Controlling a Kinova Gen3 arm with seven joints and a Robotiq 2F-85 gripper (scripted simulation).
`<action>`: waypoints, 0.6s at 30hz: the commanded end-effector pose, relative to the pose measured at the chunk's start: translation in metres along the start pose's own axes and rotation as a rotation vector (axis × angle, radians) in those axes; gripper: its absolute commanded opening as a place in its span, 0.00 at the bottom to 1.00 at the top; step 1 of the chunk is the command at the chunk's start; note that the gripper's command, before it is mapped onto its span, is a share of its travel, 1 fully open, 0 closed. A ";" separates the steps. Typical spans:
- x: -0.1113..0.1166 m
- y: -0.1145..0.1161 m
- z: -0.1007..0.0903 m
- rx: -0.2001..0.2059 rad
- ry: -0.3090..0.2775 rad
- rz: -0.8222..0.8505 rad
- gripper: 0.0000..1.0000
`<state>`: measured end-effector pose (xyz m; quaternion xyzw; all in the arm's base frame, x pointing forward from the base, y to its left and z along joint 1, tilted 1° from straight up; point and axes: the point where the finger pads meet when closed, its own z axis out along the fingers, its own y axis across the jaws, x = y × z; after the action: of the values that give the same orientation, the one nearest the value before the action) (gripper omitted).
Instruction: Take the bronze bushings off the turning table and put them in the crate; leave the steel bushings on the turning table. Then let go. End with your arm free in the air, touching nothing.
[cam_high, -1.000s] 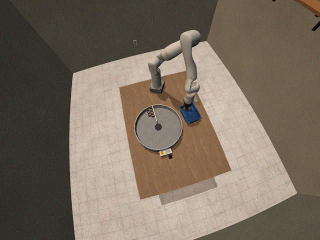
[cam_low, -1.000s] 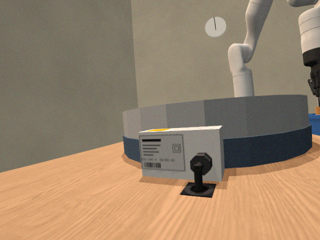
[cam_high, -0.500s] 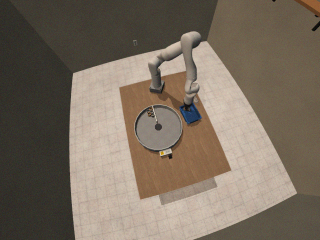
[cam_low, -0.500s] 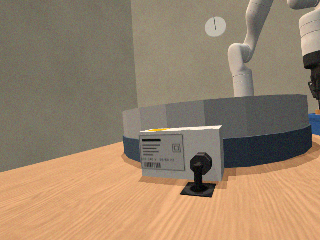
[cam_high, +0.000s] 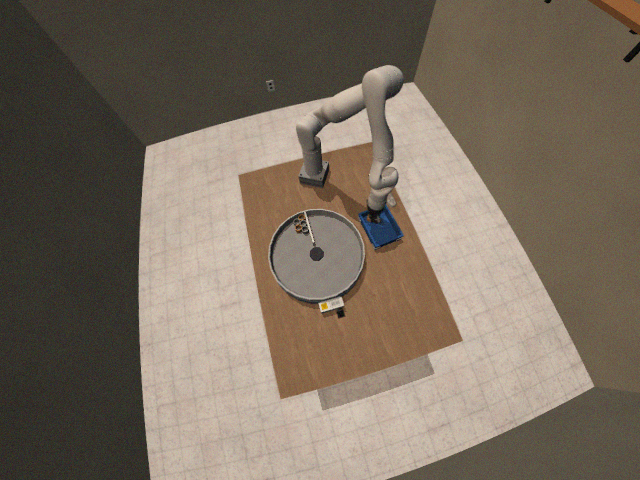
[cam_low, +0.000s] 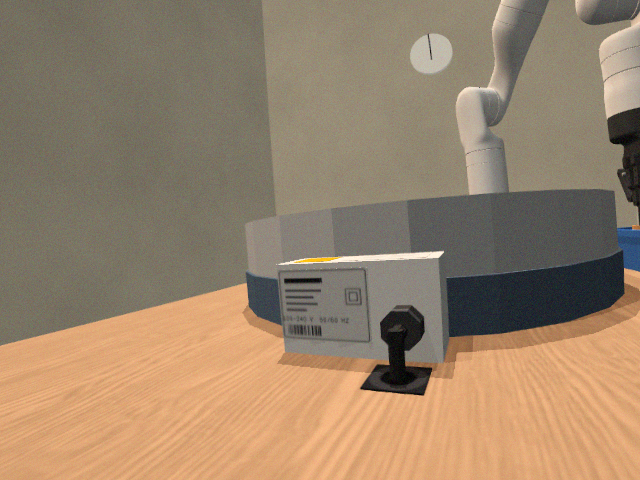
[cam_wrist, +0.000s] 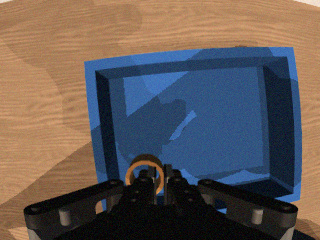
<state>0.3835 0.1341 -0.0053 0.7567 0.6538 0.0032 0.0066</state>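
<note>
With its jaws pinching one wall, the black two-finger gripper held a bronze ring-shaped bushing axis near-vertical, far side of the blue rectangular crate; room nearside.

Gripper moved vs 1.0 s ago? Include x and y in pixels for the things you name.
Yes, down: in the exterior view, the gripper (cam_high: 374, 219) (cam_low: 638, 219) (cam_wrist: 159, 174) sits lower against the rim of the crate (cam_high: 386, 234) (cam_low: 631, 250) (cam_wrist: 220, 125), bronze bushing (cam_wrist: 128, 176) pinched.
</note>
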 end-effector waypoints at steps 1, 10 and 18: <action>-0.001 0.000 0.001 0.001 -0.001 0.002 0.00; -0.001 0.000 0.004 0.001 -0.001 0.002 0.00; -0.001 0.000 0.009 0.001 -0.001 0.002 0.00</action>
<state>0.3834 0.1337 -0.0141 0.7568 0.6536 0.0028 0.0066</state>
